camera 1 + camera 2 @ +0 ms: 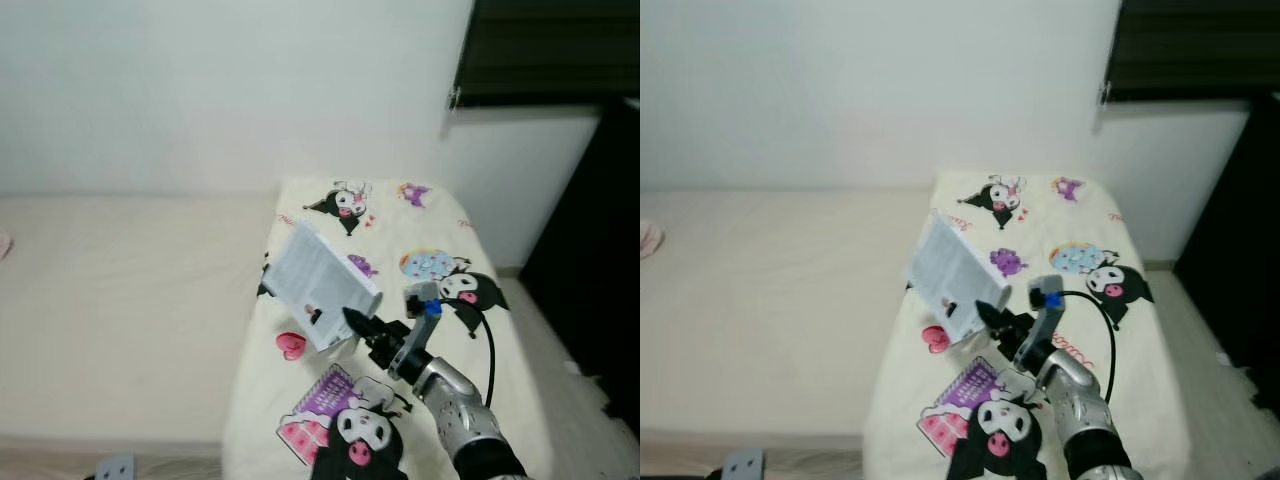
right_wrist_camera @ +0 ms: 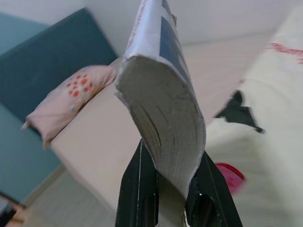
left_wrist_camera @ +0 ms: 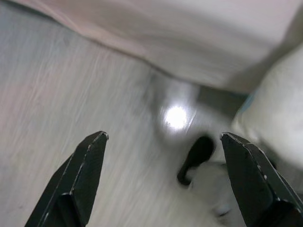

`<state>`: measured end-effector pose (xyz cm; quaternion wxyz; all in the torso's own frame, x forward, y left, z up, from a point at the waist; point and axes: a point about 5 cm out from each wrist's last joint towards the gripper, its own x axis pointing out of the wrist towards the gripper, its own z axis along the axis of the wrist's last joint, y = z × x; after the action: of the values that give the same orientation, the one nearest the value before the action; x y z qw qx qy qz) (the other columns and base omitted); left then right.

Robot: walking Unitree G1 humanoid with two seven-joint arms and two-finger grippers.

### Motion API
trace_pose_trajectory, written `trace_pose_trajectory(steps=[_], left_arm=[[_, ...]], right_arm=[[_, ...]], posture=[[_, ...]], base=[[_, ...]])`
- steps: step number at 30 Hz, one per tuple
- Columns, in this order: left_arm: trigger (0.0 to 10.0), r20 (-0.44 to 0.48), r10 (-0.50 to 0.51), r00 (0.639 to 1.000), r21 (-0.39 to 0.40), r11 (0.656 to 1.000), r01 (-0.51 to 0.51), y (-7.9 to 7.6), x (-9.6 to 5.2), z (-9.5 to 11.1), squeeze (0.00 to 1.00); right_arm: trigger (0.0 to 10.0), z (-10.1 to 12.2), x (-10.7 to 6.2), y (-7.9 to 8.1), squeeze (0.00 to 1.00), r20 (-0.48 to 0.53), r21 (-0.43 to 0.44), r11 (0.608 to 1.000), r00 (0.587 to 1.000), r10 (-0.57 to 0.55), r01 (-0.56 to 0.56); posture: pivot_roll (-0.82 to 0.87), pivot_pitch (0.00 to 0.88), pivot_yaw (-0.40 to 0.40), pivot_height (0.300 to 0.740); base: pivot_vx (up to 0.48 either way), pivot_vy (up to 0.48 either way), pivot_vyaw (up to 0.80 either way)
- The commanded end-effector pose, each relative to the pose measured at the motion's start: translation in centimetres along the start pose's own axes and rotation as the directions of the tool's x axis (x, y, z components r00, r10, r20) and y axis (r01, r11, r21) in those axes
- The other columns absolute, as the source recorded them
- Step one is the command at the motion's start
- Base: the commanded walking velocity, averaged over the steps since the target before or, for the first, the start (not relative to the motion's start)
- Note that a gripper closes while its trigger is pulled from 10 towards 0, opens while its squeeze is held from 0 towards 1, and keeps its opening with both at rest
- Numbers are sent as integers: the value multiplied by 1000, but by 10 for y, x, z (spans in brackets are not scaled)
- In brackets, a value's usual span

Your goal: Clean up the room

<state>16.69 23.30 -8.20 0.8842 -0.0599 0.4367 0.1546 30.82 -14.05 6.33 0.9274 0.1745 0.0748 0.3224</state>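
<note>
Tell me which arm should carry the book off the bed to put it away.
Right. The right gripper is already shut on the book, lifted above the cartoon-print blanket. The left gripper hangs open over the floor.

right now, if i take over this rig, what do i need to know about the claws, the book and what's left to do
Right claw: shut on the book, gripping one corner and holding it tilted in the air above the cartoon-print blanket on the bed.
Left claw: open, holding nothing, hanging down near the pale floor.
Done: book picked up off the bed.
Left: carry the book to wherever it belongs and set it down; no shelf or table is in sight here. A pink pillow lies at the far end of the bare mattress. The corner grip looks thin, so move gently.
</note>
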Motion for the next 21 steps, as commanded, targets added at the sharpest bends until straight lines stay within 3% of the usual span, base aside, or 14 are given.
trace_pose_trajectory(steps=[1,8,18,21], left_arm=[[10000,-44,19,999,10,1000,-19,6,-2,-11,0],[10000,-74,18,997,-46,999,-21,6,-3,-15,0],[10000,-56,7,998,-31,999,-8,4,-3,-14,0],[10000,-20,-7,1000,-14,1000,7,0,-1,-7,0]], right_arm=[[10000,7,7,10,0,15,-38,997,998,63,-62],[10000,6,6,10,0,9,-42,997,998,70,-69],[10000,9,8,17,0,6,-43,991,992,126,-126],[10000,8,10,27,0,1,-20,979,979,203,-203]], posture=[[-67,0,-8,735],[-69,0,-8,735],[-65,0,-10,735],[-63,0,-11,735]], base=[[0,0,744],[0,0,744],[0,0,742],[0,0,740]])
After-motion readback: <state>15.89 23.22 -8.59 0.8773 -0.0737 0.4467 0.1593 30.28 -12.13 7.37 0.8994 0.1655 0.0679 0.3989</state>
